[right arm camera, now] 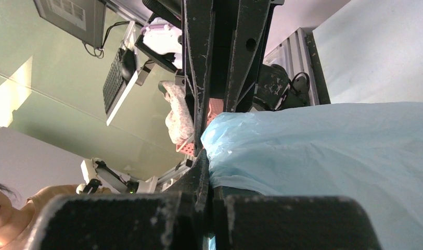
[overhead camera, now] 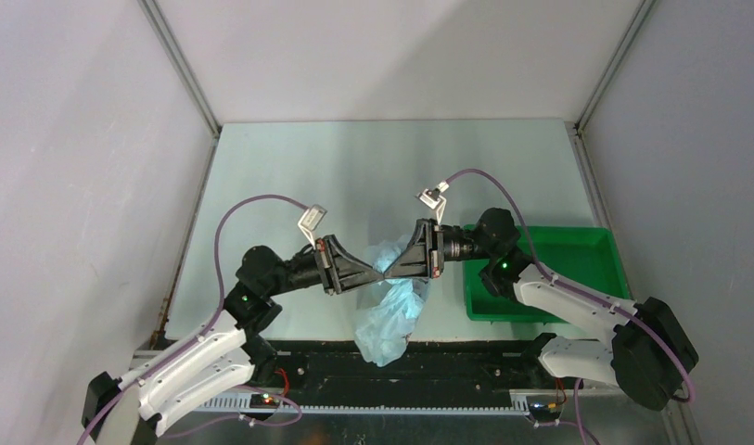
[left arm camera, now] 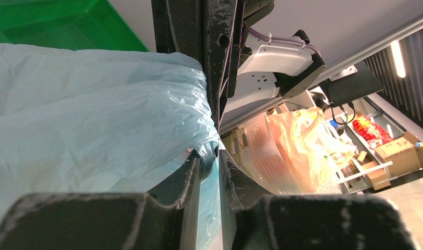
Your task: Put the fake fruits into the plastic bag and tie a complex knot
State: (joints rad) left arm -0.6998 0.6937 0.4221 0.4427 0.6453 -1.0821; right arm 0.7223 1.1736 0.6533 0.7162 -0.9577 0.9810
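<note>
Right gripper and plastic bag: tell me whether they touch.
Touching. The right wrist view shows the right gripper, jaws shut, pinching a fold of the plastic bag.

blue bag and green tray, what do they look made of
Bag: thin plastic film, probably polyethylene. It is light blue, translucent and softly glossy, with fine crinkles and folds plain in the wrist views. Tray: rigid moulded plastic, it seems. It is solid green and smooth, with straight walls and an even rim.
</note>
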